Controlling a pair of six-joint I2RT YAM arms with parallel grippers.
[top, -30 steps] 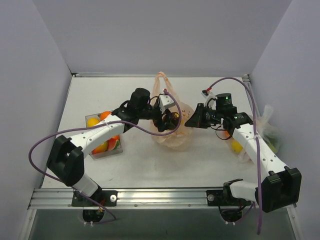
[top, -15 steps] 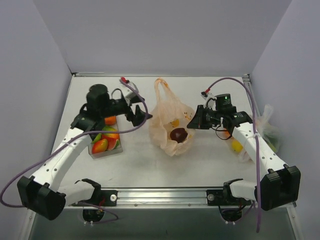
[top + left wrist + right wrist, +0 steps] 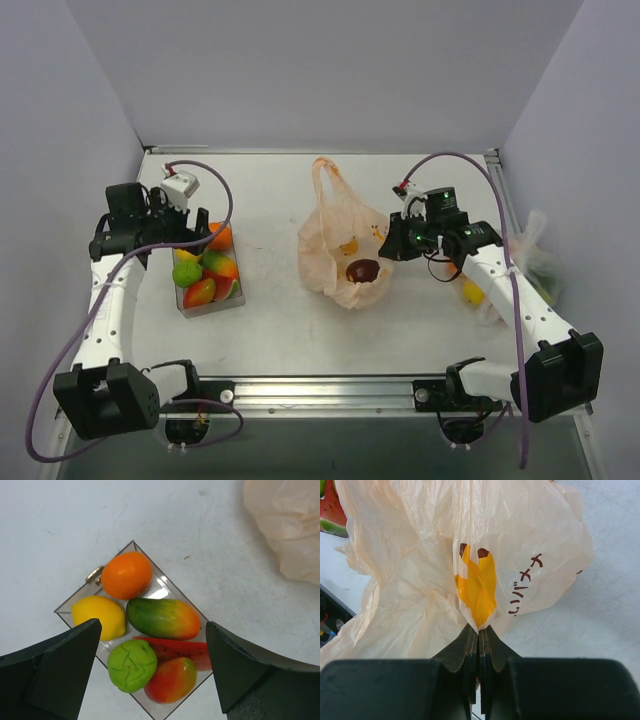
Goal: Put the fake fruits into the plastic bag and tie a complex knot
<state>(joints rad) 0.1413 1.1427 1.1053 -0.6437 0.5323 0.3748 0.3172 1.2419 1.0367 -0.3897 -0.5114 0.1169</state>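
Right gripper (image 3: 479, 631): jaws clenched on a fold of the plastic bag (image 3: 415, 585), film pinched flat between them.

Left gripper (image 3: 152, 630): jaws released and spread wide, hanging above the clear tray (image 3: 161, 586).

In the tray we count six fake fruits (image 3: 162, 618), packed touching: orange, yellow, green, red-and-green.

The bag lies mid-table (image 3: 280, 330), well apart from the tray. A dark maroon fruit (image 3: 362, 270) shows inside it.

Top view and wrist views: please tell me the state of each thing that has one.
plastic bag: untied, one edge pinched.
dark fruit: inside the plastic bag.
tray: holds six fruits.
left gripper: open, above the tray.
right gripper: shut on the plastic bag.
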